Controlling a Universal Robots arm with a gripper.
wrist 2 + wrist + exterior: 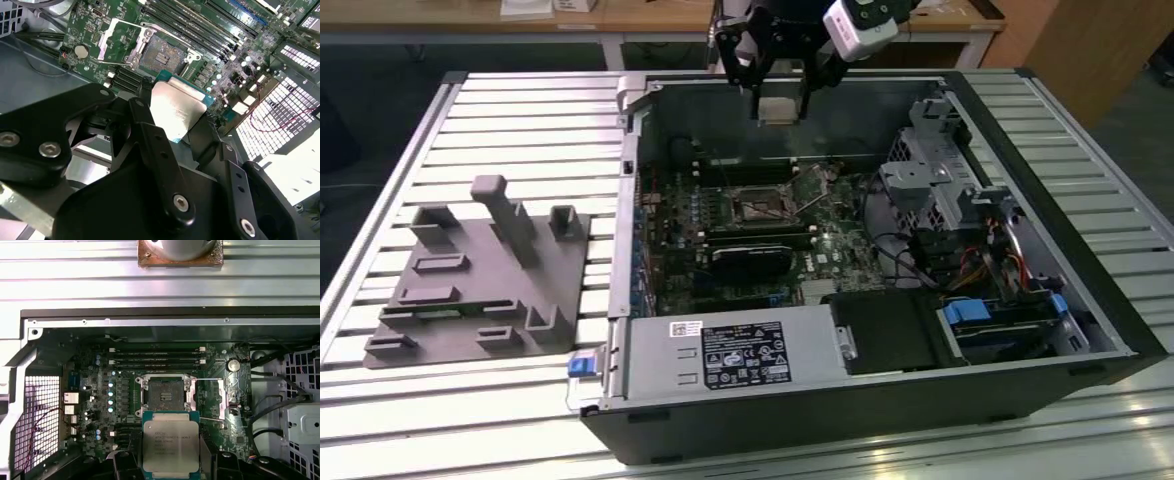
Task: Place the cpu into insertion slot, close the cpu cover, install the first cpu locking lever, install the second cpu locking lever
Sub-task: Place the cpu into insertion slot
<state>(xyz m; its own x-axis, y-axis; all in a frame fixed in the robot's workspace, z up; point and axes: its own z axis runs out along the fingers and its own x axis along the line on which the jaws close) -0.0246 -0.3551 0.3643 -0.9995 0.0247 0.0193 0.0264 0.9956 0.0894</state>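
I'm seeing tiny print on the cpu (170, 445) and white print on the black label (744, 355) on the power supply (651, 368), but honestly I'm not making any out.

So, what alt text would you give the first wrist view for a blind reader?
The gripper holds the cpu, a silver square chip, over an open computer case. Beyond it, the insertion slot lies uncovered and empty on the green motherboard.
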